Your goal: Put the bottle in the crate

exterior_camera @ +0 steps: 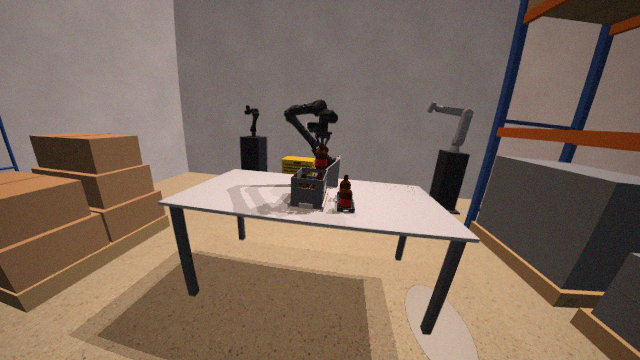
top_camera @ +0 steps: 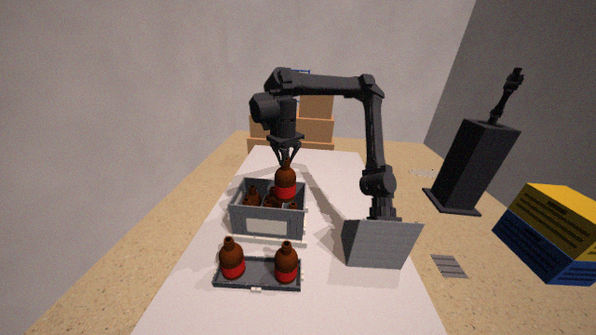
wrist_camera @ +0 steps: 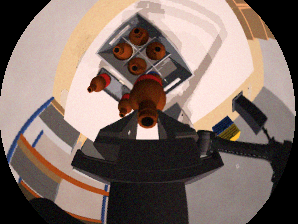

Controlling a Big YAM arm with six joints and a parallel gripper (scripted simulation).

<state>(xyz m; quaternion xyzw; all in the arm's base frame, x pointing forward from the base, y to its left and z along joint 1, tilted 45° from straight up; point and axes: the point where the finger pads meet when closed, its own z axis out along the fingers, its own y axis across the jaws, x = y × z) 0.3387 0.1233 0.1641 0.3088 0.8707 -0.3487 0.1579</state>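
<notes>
My gripper (top_camera: pixel 285 159) is shut on the neck of a brown bottle with a red label (top_camera: pixel 285 183) and holds it upright above the near right part of the grey crate (top_camera: pixel 267 207). The bottle's base sits about level with the crate's rim. Several brown bottles stand in the crate's other slots (top_camera: pixel 261 197). In the wrist view the held bottle (wrist_camera: pixel 148 102) hangs below the fingers, with the crate (wrist_camera: pixel 141 52) beyond it. The grey tray (top_camera: pixel 257 274) lies in front of the crate with two upright bottles, one left (top_camera: pixel 231 259) and one right (top_camera: pixel 286 262).
The arm's grey base block (top_camera: pixel 378 242) stands right of the crate. A black pedestal (top_camera: pixel 470 165) and a yellow and blue box (top_camera: pixel 551 231) are off the table to the right. Cardboard boxes (top_camera: pixel 309 123) stand behind the table.
</notes>
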